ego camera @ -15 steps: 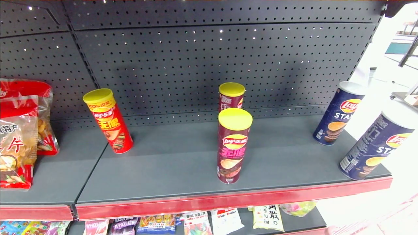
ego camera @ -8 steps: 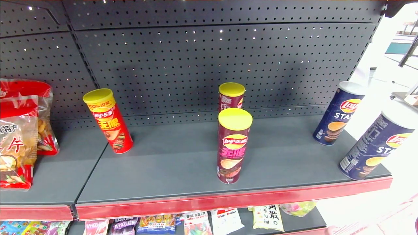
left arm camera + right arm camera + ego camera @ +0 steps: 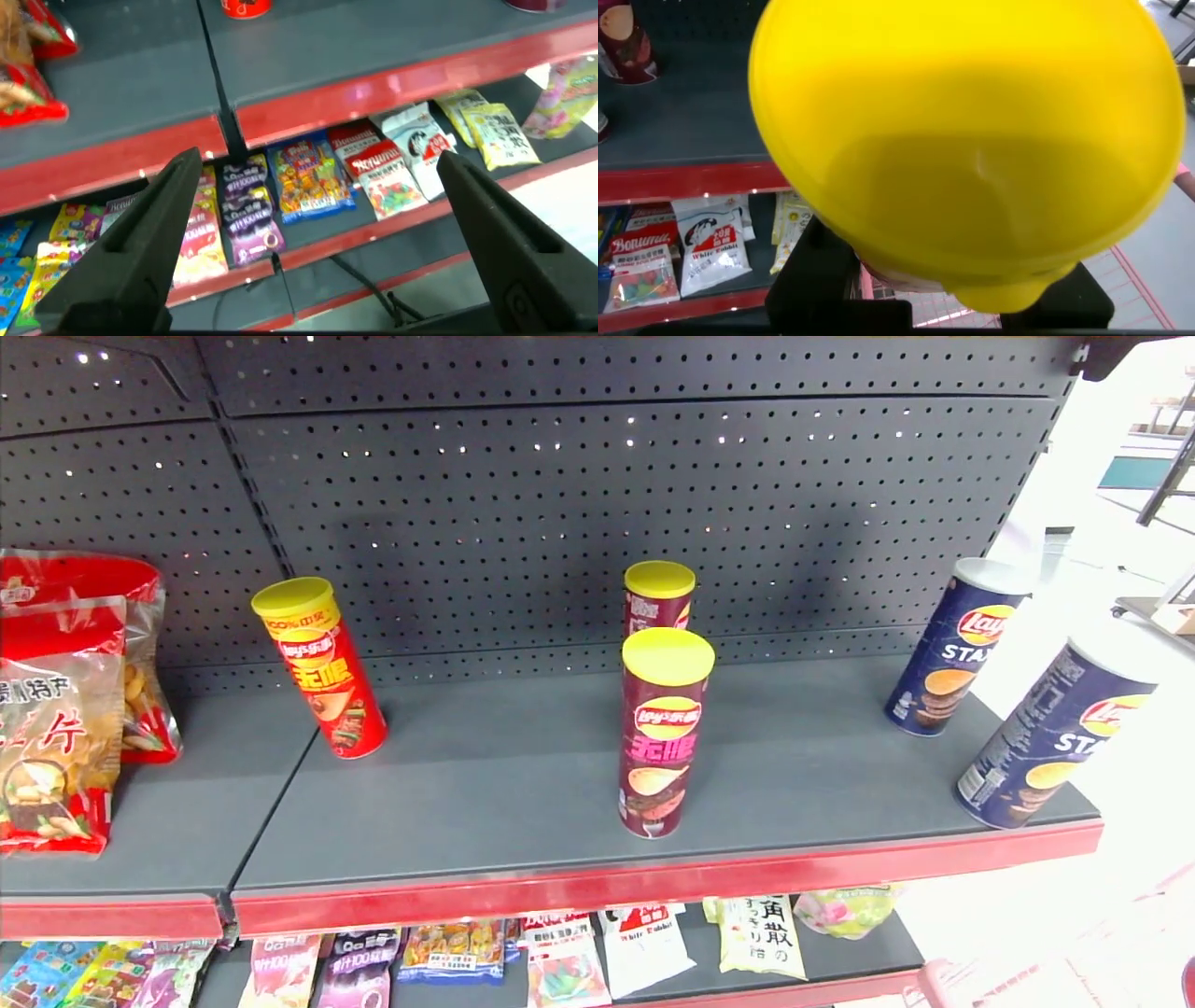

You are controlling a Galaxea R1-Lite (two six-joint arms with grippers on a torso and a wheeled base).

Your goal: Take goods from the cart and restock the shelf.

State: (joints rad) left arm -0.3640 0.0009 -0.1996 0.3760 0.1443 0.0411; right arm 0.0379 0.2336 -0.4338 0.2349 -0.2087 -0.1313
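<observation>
Shifted as 1 block in the head view since half a second ago, shelf (image 3: 504, 784) and cans alike: taken as a move of the camera, not of the goods. Points, most likely, to a turn from cart (image 3: 1137, 280) toward shelf with stock in hand, placement not yet begun. Grips a yellow-lidded can (image 3: 971, 140) in the right end effector (image 3: 938, 303), closed around the tube just under the lid, with dark fingers (image 3: 817, 280) showing on either side beneath it. Holds that can out in front of the shelf's red edge and near the cart's pink mesh, apart from the shelf board, label hidden behind the lid. Hangs the left end effector (image 3: 313, 177) spread wide with nothing between the fingers, facing the snack packets (image 3: 392, 173) on the lower tier. Already standing on the shelf: 1 red can (image 3: 322, 672) near the left divider, 2 maroon cans (image 3: 661, 728) in file at centre, 2 navy cans (image 3: 952, 649) at the right end, bare board between the groups. Judged to call next for a lift of the can to shelf height and a set-down on 1 of those bare stretches.
</observation>
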